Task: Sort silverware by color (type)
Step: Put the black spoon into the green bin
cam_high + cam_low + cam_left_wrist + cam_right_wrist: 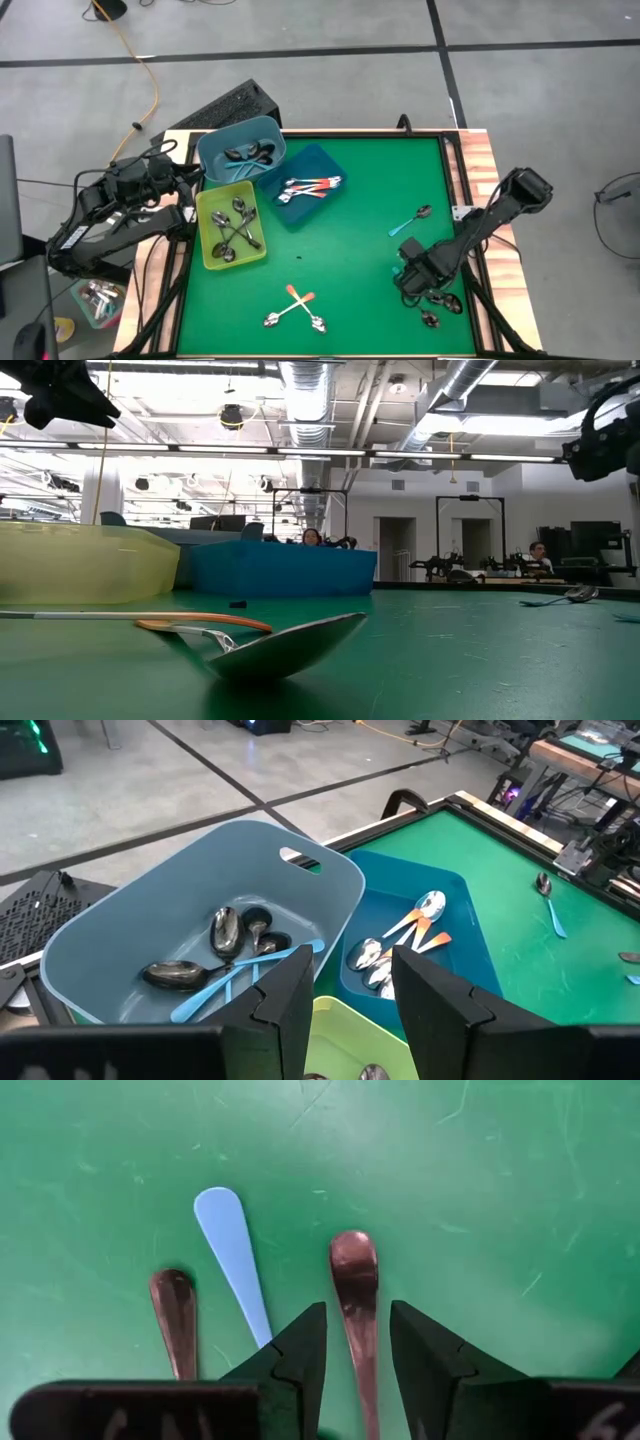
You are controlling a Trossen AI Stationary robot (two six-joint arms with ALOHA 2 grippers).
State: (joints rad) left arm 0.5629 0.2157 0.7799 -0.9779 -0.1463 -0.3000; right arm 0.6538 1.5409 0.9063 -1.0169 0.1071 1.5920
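Observation:
My right gripper (358, 1315) (418, 283) is low over the table's right near part, open. Its fingers stand on either side of a dark metal spoon handle (355, 1275) without plainly touching it. Beside that handle lie a light blue handle (230, 1240) and another dark handle (175, 1310), all flat on the green mat. My left gripper (352, 960) (190, 190) is open and holds nothing, at the table's left edge above the bins. A blue-handled spoon (410, 220) lies loose on the mat. Two orange-handled spoons (295, 305) lie crossed near the near edge.
A light blue bin (240, 140) holds blue-handled spoons (235, 975). A dark teal tray (320, 165) holds orange-handled spoons (415, 925). A yellow-green bin (207, 250) holds metal spoons. All three stand at the far left. The middle of the green mat (350, 250) is bare. A wooden rim runs along the right edge.

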